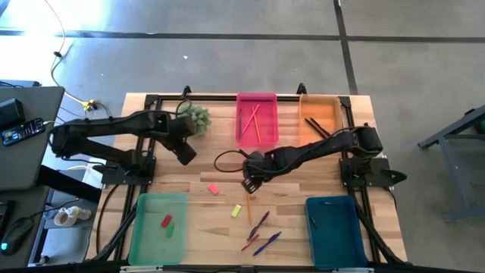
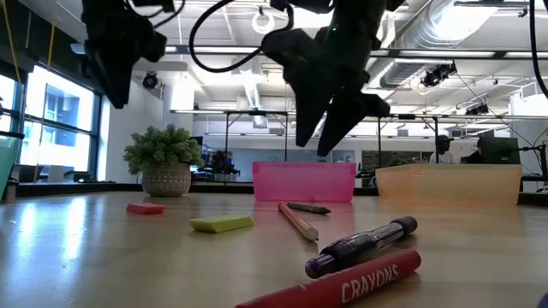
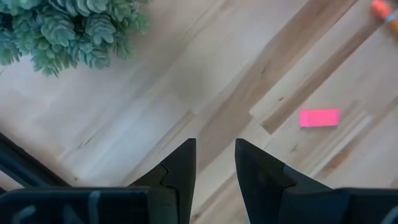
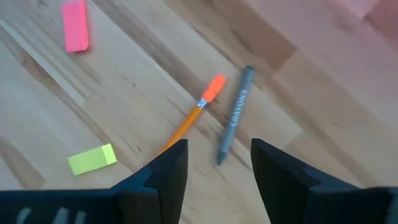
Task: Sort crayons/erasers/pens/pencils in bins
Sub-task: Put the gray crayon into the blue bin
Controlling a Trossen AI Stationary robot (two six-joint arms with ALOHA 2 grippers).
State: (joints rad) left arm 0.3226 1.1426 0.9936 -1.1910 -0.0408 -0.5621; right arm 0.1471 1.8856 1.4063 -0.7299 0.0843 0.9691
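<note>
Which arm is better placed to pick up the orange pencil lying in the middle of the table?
The right one. The right gripper hangs open just above the orange pencil, seen partly behind its left finger in its wrist view. The left gripper is farther away, near the plant.

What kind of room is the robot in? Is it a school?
Probably a lab or workshop, not a classroom. Bare pipes and ducts run along the ceiling, the floor is plain grey concrete, and a desk with a keyboard sits beside the wooden table.
</note>
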